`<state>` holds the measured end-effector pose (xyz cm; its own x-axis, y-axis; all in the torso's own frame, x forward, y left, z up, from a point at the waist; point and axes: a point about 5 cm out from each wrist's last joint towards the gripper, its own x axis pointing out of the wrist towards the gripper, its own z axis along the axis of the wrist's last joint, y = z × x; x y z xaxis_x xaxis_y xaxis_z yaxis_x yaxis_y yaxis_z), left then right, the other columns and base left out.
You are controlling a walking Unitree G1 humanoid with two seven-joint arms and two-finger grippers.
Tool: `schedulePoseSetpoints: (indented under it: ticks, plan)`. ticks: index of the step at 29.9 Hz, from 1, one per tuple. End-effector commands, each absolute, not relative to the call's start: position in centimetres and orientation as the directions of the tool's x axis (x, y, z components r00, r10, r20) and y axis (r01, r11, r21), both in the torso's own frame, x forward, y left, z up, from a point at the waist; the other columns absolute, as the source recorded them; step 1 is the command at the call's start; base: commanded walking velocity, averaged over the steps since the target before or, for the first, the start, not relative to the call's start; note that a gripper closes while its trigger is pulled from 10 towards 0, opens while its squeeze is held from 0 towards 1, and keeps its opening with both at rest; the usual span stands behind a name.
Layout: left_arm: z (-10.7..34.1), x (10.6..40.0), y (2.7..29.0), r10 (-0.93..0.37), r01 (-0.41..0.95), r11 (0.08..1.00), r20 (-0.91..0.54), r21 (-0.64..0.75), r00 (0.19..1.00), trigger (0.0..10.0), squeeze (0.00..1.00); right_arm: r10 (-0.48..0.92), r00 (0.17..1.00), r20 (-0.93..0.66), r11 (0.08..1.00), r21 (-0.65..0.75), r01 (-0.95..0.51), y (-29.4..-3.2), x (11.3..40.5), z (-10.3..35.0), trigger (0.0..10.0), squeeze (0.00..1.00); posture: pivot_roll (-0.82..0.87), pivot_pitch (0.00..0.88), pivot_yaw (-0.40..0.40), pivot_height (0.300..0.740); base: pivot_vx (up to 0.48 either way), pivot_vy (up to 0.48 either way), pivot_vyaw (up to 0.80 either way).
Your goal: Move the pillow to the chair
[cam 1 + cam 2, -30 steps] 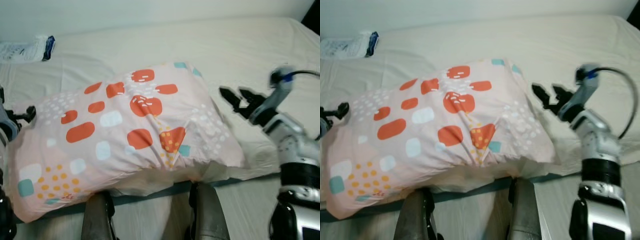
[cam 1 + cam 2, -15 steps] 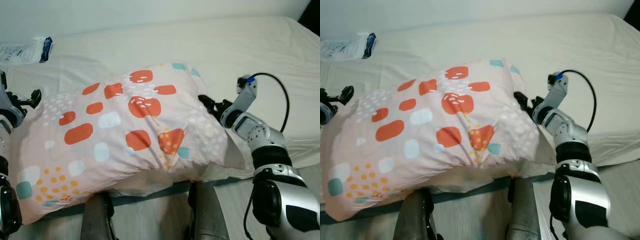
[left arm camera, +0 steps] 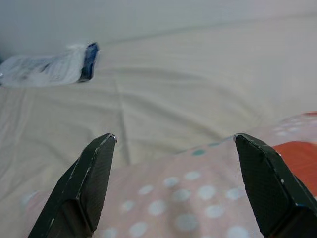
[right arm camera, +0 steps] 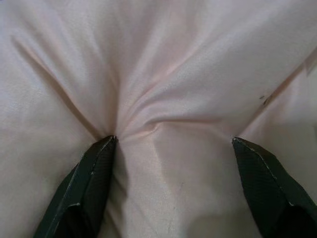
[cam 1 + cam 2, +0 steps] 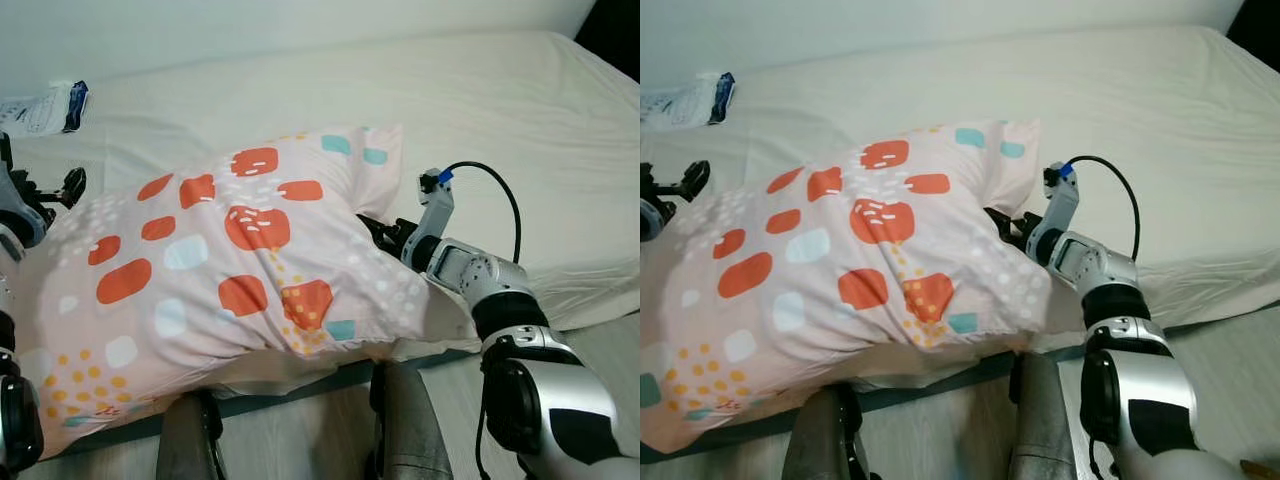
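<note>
Pillow point(image 5: 230, 270) lies at the bed's point(image 5: 500, 110) near edge, right gripper point(image 4: 173, 188) wide open pressing its side, left gripper point(image 3: 173, 183) open, empty at the other end: squeeze evenly, then lift.

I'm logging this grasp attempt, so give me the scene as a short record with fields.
pillow: pink pillow with orange and blue patches, lying on the bed at its near edge
right gripper: right gripper open, fingers pressed into the pillow's right side
left gripper: left gripper open, at the pillow's left end
other: white packet on the bed's far left
</note>
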<state>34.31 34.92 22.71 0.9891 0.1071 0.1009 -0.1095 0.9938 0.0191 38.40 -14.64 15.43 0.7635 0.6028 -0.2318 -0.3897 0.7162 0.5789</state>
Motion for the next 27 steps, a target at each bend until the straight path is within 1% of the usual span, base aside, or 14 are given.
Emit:
schedulePoseSetpoints:
  ticks: [1, 2, 3, 4, 10, 17, 18, 19, 21, 22, 27]
  plan:
    - [21.4, 34.2, 34.5, 0.076, -0.076, 0.997, 0.064, -0.002, 0.995, 10.0, 0.00, 0.663, 0.675, -0.323, 0.691, 0.610, -0.387, -13.0, 37.4, 13.2, 4.9, 0.00, 0.06, 0.185, 0.009, 0.506, 0.000, 0.000, 0.00]
    - [21.1, 34.1, 34.2, 0.065, -0.065, 0.998, 0.063, -0.009, 0.996, 10.0, 0.00, 0.654, 0.677, -0.336, 0.696, 0.619, -0.365, -13.1, 37.3, 12.9, 3.6, 0.00, 0.06, 0.185, 0.010, 0.506, 0.000, 0.000, 0.00]
    - [21.1, 34.1, 34.2, 0.065, -0.065, 0.998, 0.063, -0.009, 0.996, 10.0, 0.00, 0.654, 0.677, -0.336, 0.696, 0.619, -0.365, -13.1, 37.3, 12.9, 3.6, 0.00, 0.06, 0.185, 0.010, 0.506, 0.000, 0.000, 0.00]
    - [20.6, 34.0, 33.9, 0.066, -0.065, 0.998, 0.061, -0.019, 0.996, 10.0, 0.00, 0.647, 0.682, -0.341, 0.689, 0.644, -0.333, -13.5, 37.2, 12.8, 0.0, 0.00, 0.06, 0.184, 0.008, 0.506, 0.000, 0.000, 0.00]
    - [20.5, 33.8, 33.4, 0.062, -0.060, 0.998, 0.071, -0.030, 0.996, 10.0, 0.00, 0.663, 0.664, -0.345, 0.676, 0.658, -0.333, -13.8, 37.1, 12.8, 0.0, 0.00, 0.05, 0.174, 0.008, 0.506, 0.000, 0.000, 0.00]
    - [20.5, 33.8, 33.1, 0.058, -0.055, 0.998, 0.076, -0.033, 0.995, 10.0, 0.00, 0.651, 0.672, -0.354, 0.689, 0.646, -0.328, -14.1, 37.2, 12.7, 0.0, 0.00, 0.05, 0.168, 0.008, 0.506, 0.000, 0.000, 0.00]
    - [20.5, 33.8, 33.1, 0.059, -0.056, 0.998, 0.078, -0.037, 0.995, 10.0, 0.00, 0.624, 0.700, -0.347, 0.709, 0.628, -0.321, -14.4, 37.4, 12.9, 0.0, 0.00, 0.05, 0.163, 0.007, 0.506, 0.000, 0.000, 0.00]
    - [20.5, 33.8, 33.1, 0.059, -0.056, 0.998, 0.078, -0.037, 0.995, 10.0, 0.00, 0.624, 0.700, -0.347, 0.709, 0.628, -0.321, -14.4, 37.4, 12.9, 0.0, 0.00, 0.05, 0.163, 0.007, 0.506, 0.000, 0.000, 0.00]
    - [20.5, 33.8, 32.7, 0.053, -0.049, 0.998, 0.084, -0.045, 0.995, 10.0, 0.00, 0.552, 0.759, -0.345, 0.748, 0.606, -0.269, -15.8, 38.0, 13.9, 0.0, 0.00, 0.05, 0.146, 0.007, 0.506, 0.000, 0.000, 0.00]
    - [20.5, 33.8, 32.5, 0.049, -0.045, 0.998, 0.086, -0.047, 0.995, 10.0, 0.00, 0.530, 0.773, -0.350, 0.761, 0.599, -0.250, -16.4, 38.1, 14.2, 0.0, 0.00, 0.05, 0.143, 0.006, 0.506, 0.000, 0.000, 0.00]
    - [20.6, 33.7, 32.1, 0.042, -0.038, 0.998, 0.087, -0.050, 0.995, 10.0, 0.00, 0.509, 0.783, -0.358, 0.770, 0.595, -0.229, -17.4, 38.1, 14.7, 0.0, 0.00, 0.05, 0.143, 0.006, 0.506, 0.000, 0.000, 0.00]
